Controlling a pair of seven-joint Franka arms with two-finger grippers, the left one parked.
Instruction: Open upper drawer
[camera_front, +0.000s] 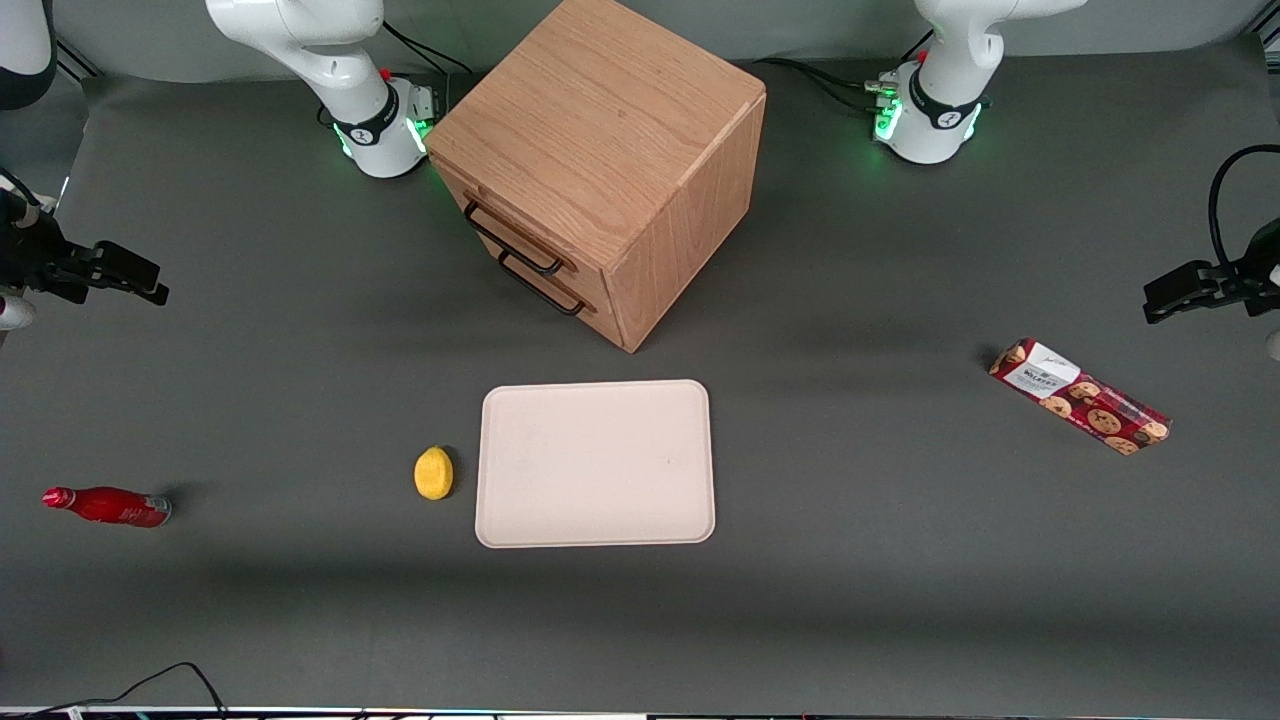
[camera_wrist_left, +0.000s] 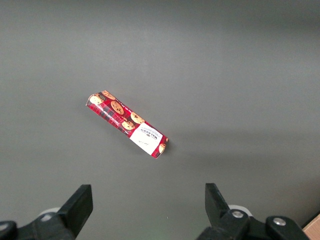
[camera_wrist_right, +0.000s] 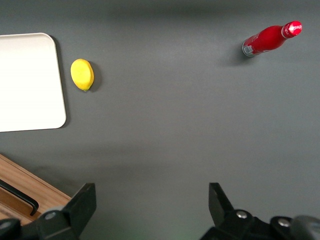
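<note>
Your gripper (camera_front: 155, 292) hangs with jaws released, well off toward the working arm's end from the cabinet (camera_front: 600, 170). A red bottle (camera_front: 108, 506) lies nearer the front camera than the cabinet, as do the lemon (camera_front: 433, 473) and tray (camera_front: 596, 463). The upper drawer (camera_front: 520, 232) sits shut, topmost in the cabinet. A cookie box (camera_front: 1080, 396) lies toward the parked arm's end.

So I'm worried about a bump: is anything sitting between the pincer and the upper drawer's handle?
Nothing visible. The open pincer hangs toward the working arm's end of the table, with only bare table between it and the upper drawer. The lemon and tray lie nearer the front camera.
</note>
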